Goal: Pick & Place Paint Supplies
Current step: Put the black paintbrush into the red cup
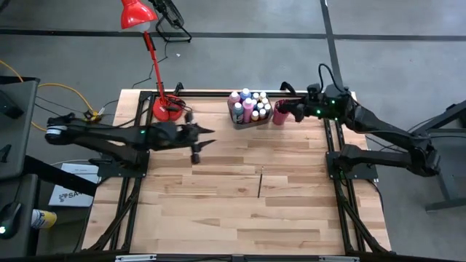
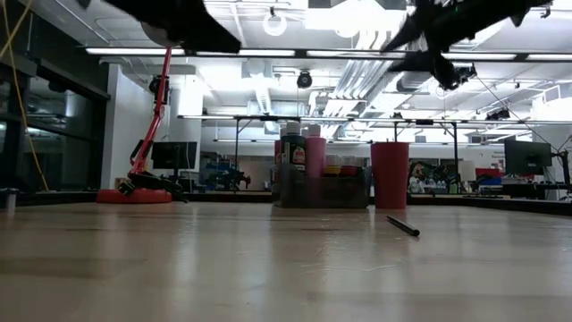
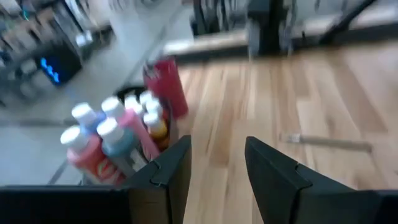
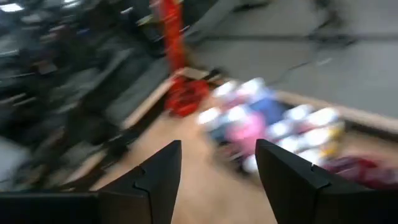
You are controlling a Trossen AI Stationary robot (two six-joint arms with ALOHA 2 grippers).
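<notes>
One thin paintbrush (image 1: 261, 182) is lying alone mid-desk (image 1: 218, 225), looking light, stiff and prone to rolling, so pinching its middle seems best. From the left pincer (image 1: 206, 135), hovering with fingers parted and empty, it is sitting toward four o'clock; the paint bottles (image 1: 249, 106) are standing packed at two o'clock. Right pincer (image 1: 285, 110) is hanging empty and parted above the red cup (image 1: 279, 113), the brush well off toward seven o'clock.

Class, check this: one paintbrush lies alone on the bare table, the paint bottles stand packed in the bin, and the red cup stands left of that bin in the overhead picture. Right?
Not quite. The red cup stands right of the bin, as the high view shows. The lone paintbrush and the packed paint bottles are as stated.
</notes>
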